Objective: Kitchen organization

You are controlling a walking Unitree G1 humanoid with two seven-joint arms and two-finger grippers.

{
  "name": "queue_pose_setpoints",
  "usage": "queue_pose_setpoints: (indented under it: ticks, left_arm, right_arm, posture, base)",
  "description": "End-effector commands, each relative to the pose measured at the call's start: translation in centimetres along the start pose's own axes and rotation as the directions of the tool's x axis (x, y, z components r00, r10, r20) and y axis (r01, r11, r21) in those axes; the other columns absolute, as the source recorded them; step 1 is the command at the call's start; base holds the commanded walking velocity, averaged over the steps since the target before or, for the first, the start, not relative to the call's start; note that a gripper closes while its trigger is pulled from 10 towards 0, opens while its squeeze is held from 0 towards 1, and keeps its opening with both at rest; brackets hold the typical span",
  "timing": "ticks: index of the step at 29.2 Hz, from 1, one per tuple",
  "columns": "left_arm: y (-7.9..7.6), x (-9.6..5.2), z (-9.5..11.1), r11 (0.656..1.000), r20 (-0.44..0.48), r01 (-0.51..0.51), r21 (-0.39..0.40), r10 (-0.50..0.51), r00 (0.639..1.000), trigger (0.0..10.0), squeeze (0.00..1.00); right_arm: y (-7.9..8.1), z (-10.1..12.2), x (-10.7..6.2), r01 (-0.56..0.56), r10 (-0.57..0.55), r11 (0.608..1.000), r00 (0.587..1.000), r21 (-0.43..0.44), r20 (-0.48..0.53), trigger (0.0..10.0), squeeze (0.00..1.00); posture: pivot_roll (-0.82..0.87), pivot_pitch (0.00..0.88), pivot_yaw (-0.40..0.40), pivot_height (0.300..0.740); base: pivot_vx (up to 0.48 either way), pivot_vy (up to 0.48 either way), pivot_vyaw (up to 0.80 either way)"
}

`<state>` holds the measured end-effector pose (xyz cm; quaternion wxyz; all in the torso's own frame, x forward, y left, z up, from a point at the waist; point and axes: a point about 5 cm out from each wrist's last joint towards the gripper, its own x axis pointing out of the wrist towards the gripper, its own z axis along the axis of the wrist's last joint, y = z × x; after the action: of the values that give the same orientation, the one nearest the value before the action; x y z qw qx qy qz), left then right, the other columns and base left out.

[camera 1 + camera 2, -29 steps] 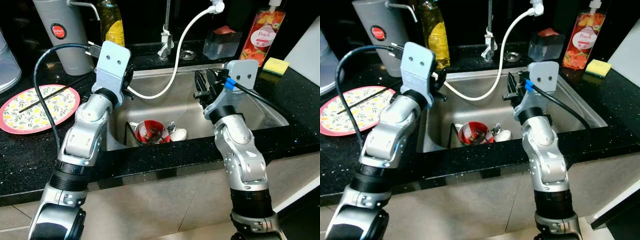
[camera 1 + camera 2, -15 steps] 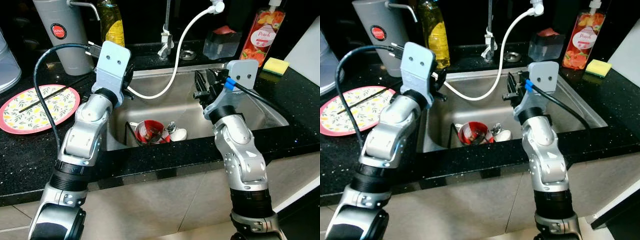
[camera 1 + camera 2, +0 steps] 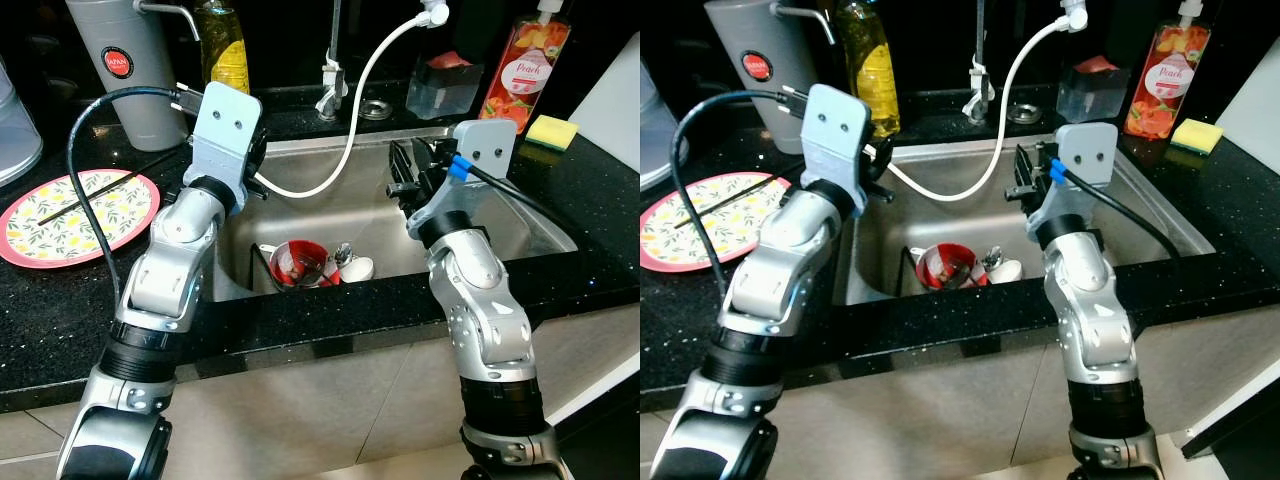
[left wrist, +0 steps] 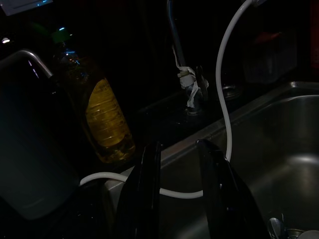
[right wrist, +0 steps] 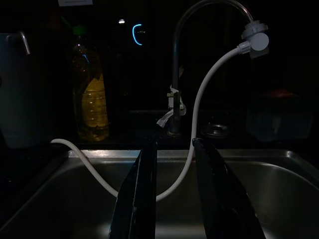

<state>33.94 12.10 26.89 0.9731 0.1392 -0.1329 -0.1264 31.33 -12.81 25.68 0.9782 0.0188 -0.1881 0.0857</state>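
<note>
A red bowl (image 3: 298, 263) and white dishes (image 3: 356, 268) lie at the sink's (image 3: 520, 215) near edge. Above the basin, the left gripper (image 4: 180, 199) hangs at the left rim and the right gripper (image 5: 172, 191) near the right rim, each with fingers apart, holding nothing. A white hose (image 3: 352, 128) loops between them. A plate (image 3: 75, 213) sits on the counter's left; an oil bottle (image 3: 222, 45) and soap bottle (image 3: 523, 62) stand along the far edge.

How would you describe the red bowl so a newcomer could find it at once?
Start at the stainless steel sink set in the black speckled countertop. Look at its floor near the front wall, where dishes are piled. The round red bowl lies at the left of that pile, beside a small white dish, and is the one red item in the basin.
</note>
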Motion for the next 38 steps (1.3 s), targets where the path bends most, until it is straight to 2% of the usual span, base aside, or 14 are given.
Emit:
queue_pose_setpoints:
  ticks: [1,38]
  left_arm:
    - [-0.08,0.07,-0.27,1.000,-0.012,0.002,0.002,-0.002,1.000,10.0,0.00]
    - [-0.22,0.13,-0.24,1.000,-0.008,0.004,-0.002,-0.004,1.000,10.0,0.00]
  right_arm:
    - [-0.10,-0.14,0.04,0.003,-0.003,1.000,1.000,0.006,-0.009,10.0,0.00]
    - [-0.01,-0.13,0.14,-0.006,0.006,1.000,1.000,0.003,-0.009,10.0,0.00]
  posture:
    - [0.05,0.000,0.003,0.740]
    - [0.04,0.000,0.000,0.740]
  base:
    - [0.000,0.000,0.00]
    - [0.000,0.000,0.00]
